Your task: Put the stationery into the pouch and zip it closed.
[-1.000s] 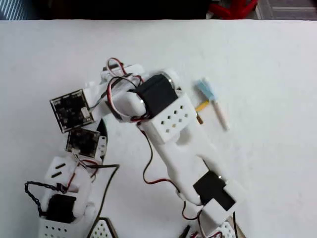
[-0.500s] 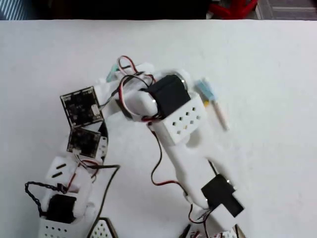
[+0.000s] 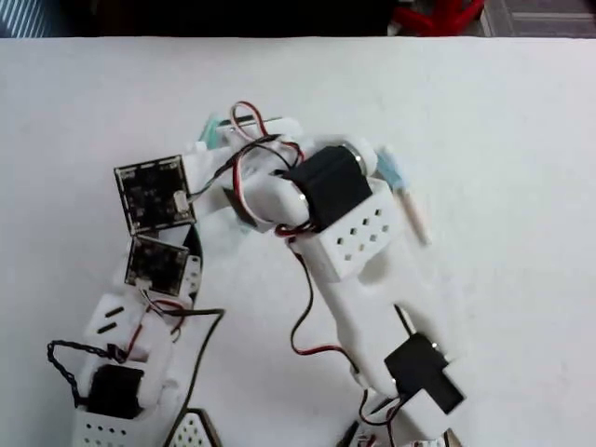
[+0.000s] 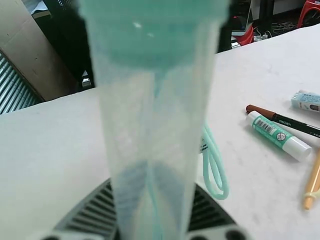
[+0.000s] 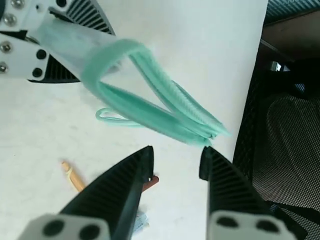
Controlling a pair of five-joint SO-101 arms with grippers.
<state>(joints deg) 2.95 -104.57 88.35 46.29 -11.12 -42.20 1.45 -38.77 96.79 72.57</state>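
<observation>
Right wrist view: left gripper [image 5: 52,35] clamps the open-mouthed pouch [image 5: 150,107]; right gripper [image 5: 176,152], jaws apart, hovers beside it. Glue stick [image 4: 277,135], pen [image 4: 287,122] and pencil [image 4: 312,182] lie on the table [image 4: 50,150] to its right, unpacked, zip undone.

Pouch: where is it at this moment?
The pouch is held in the left hand, its open zip end just ahead of the open right hand in the right wrist view; pens lie on the table nearby.
</observation>
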